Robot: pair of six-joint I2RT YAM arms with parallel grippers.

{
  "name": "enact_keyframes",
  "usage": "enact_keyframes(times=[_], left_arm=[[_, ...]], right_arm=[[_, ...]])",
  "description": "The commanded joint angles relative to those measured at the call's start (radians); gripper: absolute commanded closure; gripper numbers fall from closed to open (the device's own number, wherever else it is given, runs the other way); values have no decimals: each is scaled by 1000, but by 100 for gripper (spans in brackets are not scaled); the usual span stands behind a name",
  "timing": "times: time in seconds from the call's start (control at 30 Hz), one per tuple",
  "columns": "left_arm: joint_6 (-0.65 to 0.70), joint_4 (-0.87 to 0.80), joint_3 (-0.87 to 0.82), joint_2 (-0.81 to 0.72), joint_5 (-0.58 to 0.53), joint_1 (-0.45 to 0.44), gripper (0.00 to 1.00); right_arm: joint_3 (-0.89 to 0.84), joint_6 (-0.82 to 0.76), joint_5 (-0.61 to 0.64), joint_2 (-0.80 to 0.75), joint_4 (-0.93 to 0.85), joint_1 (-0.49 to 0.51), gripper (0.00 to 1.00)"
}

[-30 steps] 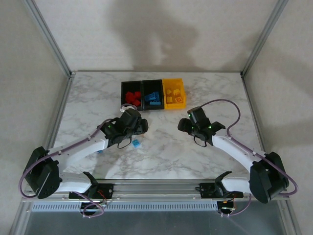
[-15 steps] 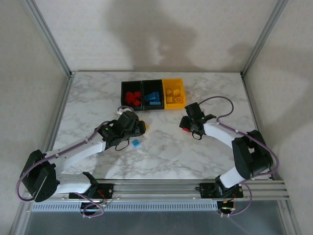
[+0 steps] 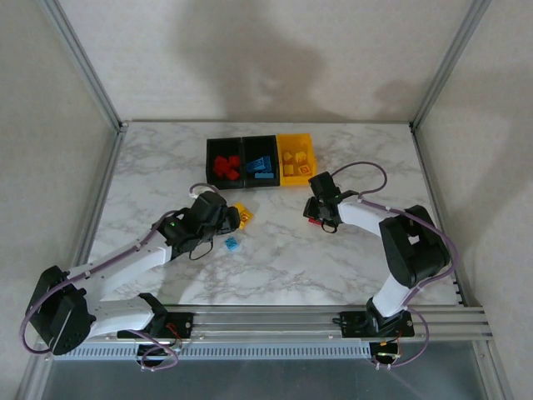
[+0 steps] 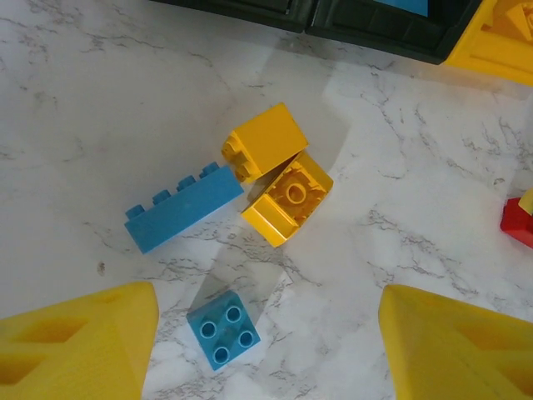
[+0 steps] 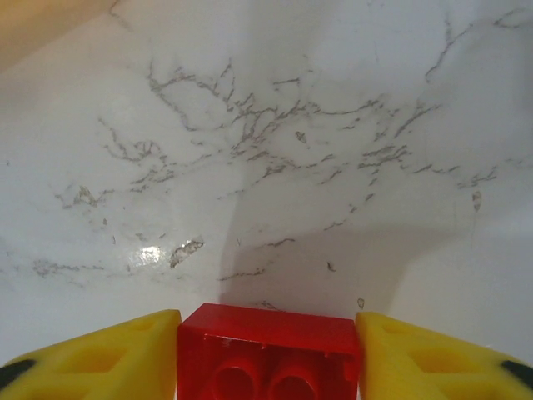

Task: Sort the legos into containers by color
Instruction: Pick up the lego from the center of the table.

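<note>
The containers stand in a row at the back: a black one (image 3: 223, 167) with red legos, a black one (image 3: 261, 165) with blue legos, and a yellow one (image 3: 296, 158) with yellow legos. My right gripper (image 3: 316, 218) (image 5: 266, 337) is down at the table, closing on a red lego (image 5: 268, 354) between its fingers. My left gripper (image 3: 225, 220) (image 4: 266, 350) hangs open above the table. A small blue lego (image 4: 223, 325) (image 3: 231, 243) lies below its fingers, untouched. Beyond it lie a long blue lego (image 4: 183, 206) and two yellow legos (image 4: 265, 142) (image 4: 287, 197).
The marble table (image 3: 158, 167) is fenced by metal frame posts (image 3: 83, 67) at the back corners. In the left wrist view the black bins' front wall (image 4: 375, 33) runs along the top, and the red lego (image 4: 518, 223) shows at the right edge.
The right gripper swung left and down to the red lego and began to close on it. The left arm drew back slightly, uncovering the yellow legos.
</note>
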Motion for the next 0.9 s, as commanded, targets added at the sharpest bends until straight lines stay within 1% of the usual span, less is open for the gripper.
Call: enact_keyframes(times=[0.0,0.07,0.13,0.2,0.27,0.33,0.4,0.53,0.63,0.73,0.87], left_arm=[[-6,-18,-16,-20,-2,10,29],[-10,-14,-21,-27,-2,12,29],[-13,-10,-28,-37,-2,14,29],[-14,-8,-34,-48,1,19,29],[-15,-8,-36,-52,2,23,29],[-14,-12,-37,-55,3,24,29],[-15,-13,-40,-58,4,26,29],[-18,-11,-43,-61,5,27,29],[-23,-13,-43,-67,2,29,29],[-34,-9,-49,-87,4,40,29],[-50,-19,-54,-127,15,81,29]], right_arm=[[21,-5,-14,22,3,-3,52],[24,-12,-13,21,0,-3,58],[26,-19,-13,20,-3,-2,58],[28,-22,-14,20,-8,-2,53],[32,-23,-12,26,-15,-3,44],[32,-22,-13,32,-16,-3,42],[29,-22,-15,38,-13,-1,42],[27,-27,-24,46,-5,-1,48],[42,-36,-26,38,-14,2,57],[77,-43,-29,18,-36,17,59],[158,-55,-39,-1,-61,67,61]])
